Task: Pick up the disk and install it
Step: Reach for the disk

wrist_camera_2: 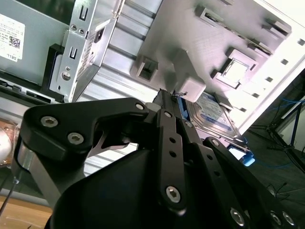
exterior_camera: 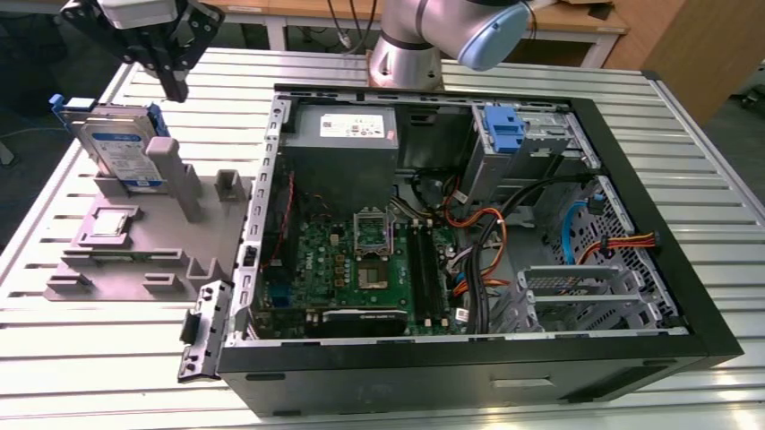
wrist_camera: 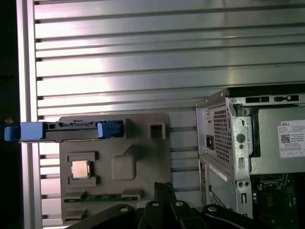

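white printed labels on the power supply (exterior_camera: 347, 148) and the disk (exterior_camera: 117, 143)

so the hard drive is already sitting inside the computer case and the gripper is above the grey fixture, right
Not quite. The hard drive is not inside the computer case. The exterior view shows it standing on edge in the grey fixture, on the exterior view's left of the case. The gripper is indeed above that fixture.
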Controlling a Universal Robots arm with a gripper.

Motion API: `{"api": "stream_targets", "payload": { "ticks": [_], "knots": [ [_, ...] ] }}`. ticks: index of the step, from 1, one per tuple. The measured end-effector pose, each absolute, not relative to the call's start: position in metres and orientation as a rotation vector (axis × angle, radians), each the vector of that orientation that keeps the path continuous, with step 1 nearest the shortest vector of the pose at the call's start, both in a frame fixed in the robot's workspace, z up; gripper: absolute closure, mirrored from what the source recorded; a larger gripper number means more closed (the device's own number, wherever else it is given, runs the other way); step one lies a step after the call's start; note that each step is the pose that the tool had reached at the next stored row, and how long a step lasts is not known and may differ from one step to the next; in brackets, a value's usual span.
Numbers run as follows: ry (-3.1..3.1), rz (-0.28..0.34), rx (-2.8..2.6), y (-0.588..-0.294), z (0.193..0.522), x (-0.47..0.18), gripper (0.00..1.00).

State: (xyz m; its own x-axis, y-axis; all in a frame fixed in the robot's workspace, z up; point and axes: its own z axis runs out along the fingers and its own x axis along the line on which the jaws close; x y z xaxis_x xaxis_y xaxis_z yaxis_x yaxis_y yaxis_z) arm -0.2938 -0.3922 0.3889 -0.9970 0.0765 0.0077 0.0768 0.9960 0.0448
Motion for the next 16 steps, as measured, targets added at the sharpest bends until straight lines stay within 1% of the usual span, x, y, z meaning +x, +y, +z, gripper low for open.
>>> {"api": "stream_targets", "payload": {
  "ticks": [16],
  "knots": [
    [-3.132,-0.071,-0.12,-0.3919,0.3886,-0.3021,0.9]
  ]
}}
